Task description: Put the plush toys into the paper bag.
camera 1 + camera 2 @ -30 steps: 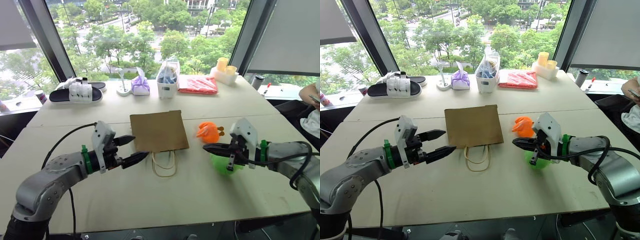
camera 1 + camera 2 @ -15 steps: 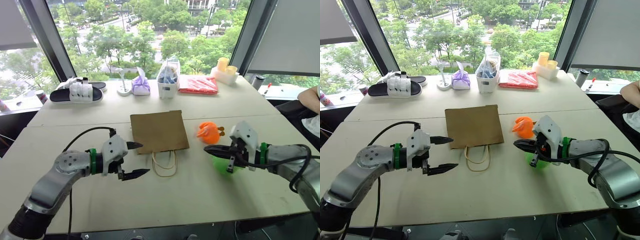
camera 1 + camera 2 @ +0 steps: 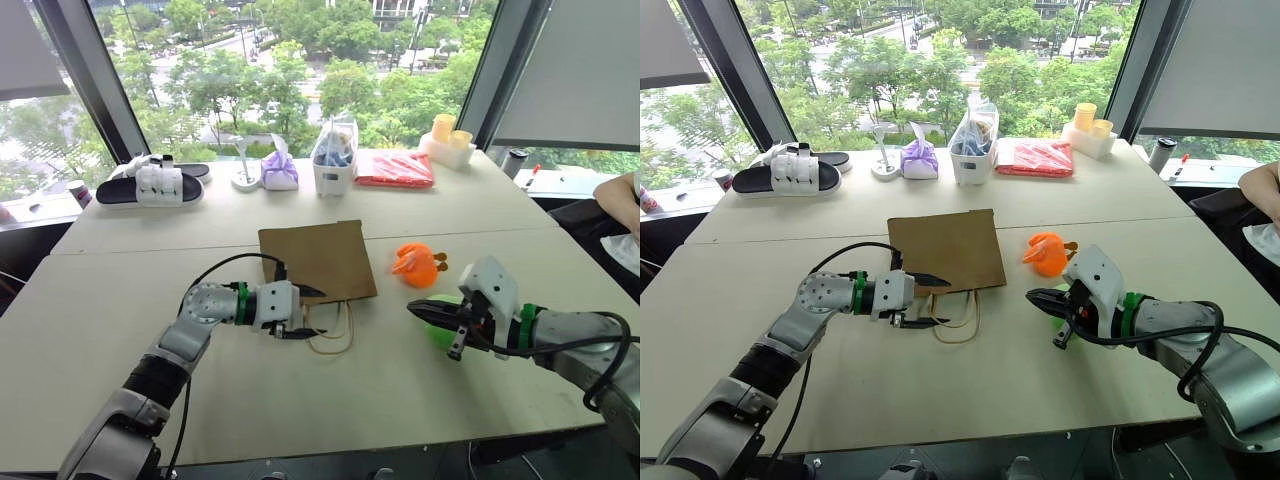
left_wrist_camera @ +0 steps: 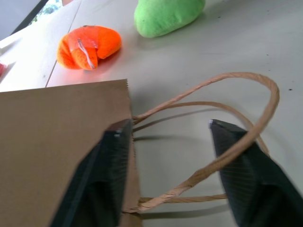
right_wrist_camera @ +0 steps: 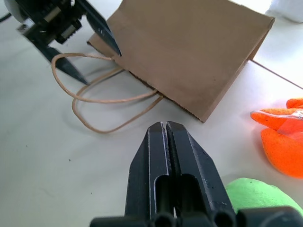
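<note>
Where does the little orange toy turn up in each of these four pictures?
Left eye view: orange plush toy, right of the paper bag.
Right eye view: same spot, beside the bag's right edge.
Left wrist view: beyond the bag's corner, next to the green plush toy.
Right wrist view: at the picture's edge, above the green toy.
Shared landmark: the paper bag.

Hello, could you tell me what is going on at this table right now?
A two-armed robot is working at packing plush toys into a paper bag that lies flat on the table. Its left gripper is at the bag's mouth, jaws open, one over the bag's edge and one by the cord handles. The right gripper hovers shut over the green toy; the orange toy lies beside it.
</note>
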Robot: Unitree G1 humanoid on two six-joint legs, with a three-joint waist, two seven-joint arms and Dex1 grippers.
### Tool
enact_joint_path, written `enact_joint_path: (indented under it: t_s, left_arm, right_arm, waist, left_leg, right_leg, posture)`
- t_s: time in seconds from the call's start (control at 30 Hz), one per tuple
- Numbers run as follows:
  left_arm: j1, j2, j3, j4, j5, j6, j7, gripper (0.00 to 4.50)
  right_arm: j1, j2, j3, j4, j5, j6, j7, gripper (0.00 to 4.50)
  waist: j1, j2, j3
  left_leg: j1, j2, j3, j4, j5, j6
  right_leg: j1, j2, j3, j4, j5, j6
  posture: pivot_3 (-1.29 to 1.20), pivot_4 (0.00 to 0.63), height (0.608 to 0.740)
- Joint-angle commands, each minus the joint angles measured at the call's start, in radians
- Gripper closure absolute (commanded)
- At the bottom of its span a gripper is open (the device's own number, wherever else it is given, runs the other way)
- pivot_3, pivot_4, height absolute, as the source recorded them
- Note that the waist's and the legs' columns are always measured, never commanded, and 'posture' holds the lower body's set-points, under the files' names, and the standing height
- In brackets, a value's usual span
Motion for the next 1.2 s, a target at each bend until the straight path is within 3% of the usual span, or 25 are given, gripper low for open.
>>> enact_joint_path:
  t_s: [0.03,0.1,0.3,0.63,0.67,0.7,0.77,0.9,1.03,1.2]
  left_arm:
    - [-0.034,-0.007,0.046,-0.014,-0.043,0.011,-0.013,3.48]
    - [-0.048,-0.013,0.075,-0.043,-0.084,0.073,-0.011,4.47]
    - [-0.074,-0.029,0.143,-0.129,-0.18,0.25,0.004,4.47]
    - [-0.068,-0.032,0.155,-0.159,-0.177,0.293,0.003,4.47]
    - [-0.083,-0.033,0.183,-0.227,-0.241,0.4,0.032,4.47]
    - [-0.094,-0.035,0.204,-0.278,-0.289,0.482,0.055,4.47]
    - [-0.105,-0.034,0.236,-0.353,-0.347,0.593,0.092,4.47]
    - [-0.082,-0.018,0.251,-0.417,-0.355,0.656,0.121,4.47]
    - [-0.055,-0.007,0.257,-0.459,-0.364,0.684,0.141,4.47]
    - [-0.04,-0.006,0.267,-0.491,-0.375,0.709,0.158,4.47]
  right_arm:
    - [0.027,0.022,-0.016,-0.053,0.012,0.009,-0.038,4.5]
    - [0.053,0.052,0.007,-0.058,0.001,0.009,-0.065,4.5]
    - [0.072,0.111,0.084,-0.052,-0.051,-0.015,-0.125,4.5]
    - [0.073,0.118,0.088,-0.053,-0.064,-0.017,-0.126,4.5]
    - [-0.078,0.322,0.236,0.19,-0.183,-0.109,-0.246,4.5]
    - [-0.19,0.475,0.347,0.373,-0.273,-0.179,-0.335,4.5]
    - [-0.348,0.687,0.452,0.66,-0.403,-0.3,-0.436,4.5]
    - [-0.437,0.768,0.439,0.852,-0.467,-0.421,-0.439,4.5]
    - [-0.432,0.754,0.423,0.836,-0.468,-0.443,-0.402,4.5]
    - [-0.406,0.736,0.42,0.825,-0.486,-0.426,-0.368,4.5]
  waist:
    - [0.0,0.0,0.0]
    - [0.0,0.0,0.0]
    - [-0.001,0.0,0.0]
    - [-0.001,0.0,0.0]
    - [-0.001,-0.001,0.0]
    - [-0.028,-0.014,-0.001]
    - [-0.056,-0.015,0.002]
    - [-0.044,-0.009,0.001]
    - [-0.039,-0.008,0.001]
    - [-0.051,-0.008,0.001]
  left_leg:
    - [0.0,0.0,0.0,0.0,0.0,0.0]
    - [0.0,0.0,0.0,0.0,0.0,0.0]
    - [0.0,0.0,-0.001,0.001,0.0,0.0]
    - [0.001,-0.001,-0.001,0.001,0.0,0.0]
    - [0.0,-0.001,-0.001,0.001,0.0,0.0]
    - [0.001,0.0,-0.001,0.001,0.0,0.0]
    - [0.007,0.008,-0.002,-0.001,0.001,-0.002]
    - [0.01,0.006,-0.004,-0.014,0.007,-0.012]
    - [-0.001,0.001,-0.006,-0.015,0.009,-0.016]
    - [-0.001,0.0,-0.004,-0.014,0.009,-0.015]
  right_leg:
    - [0.0,0.0,0.0,0.0,0.0,0.0]
    - [0.0,0.0,0.0,0.0,0.0,0.0]
    - [0.0,0.0,0.0,0.002,0.0,0.0]
    - [0.0,0.001,0.0,0.002,0.0,0.0]
    - [0.0,0.001,0.0,0.002,0.0,0.0]
    - [0.0,0.001,0.0,0.002,0.0,0.0]
    - [0.003,0.008,-0.001,-0.002,0.004,-0.006]
    - [-0.002,0.008,0.001,0.005,0.004,-0.007]
    - [-0.012,0.003,0.001,0.006,0.004,-0.006]
    - [-0.013,0.001,0.001,0.003,0.005,-0.005]
  posture:
    - [0.0,0.15,0.74]
    - [0.0,0.15,0.74]
    - [0.0,0.15,0.74]
    - [0.0,0.15,0.74]
    - [0.0,0.15,0.74]
    - [0.0,0.15,0.74]
    - [0.0,0.15,0.74]
    - [0.0,0.15,0.74]
    - [0.0,0.15,0.74]
    - [0.0,0.15,0.74]
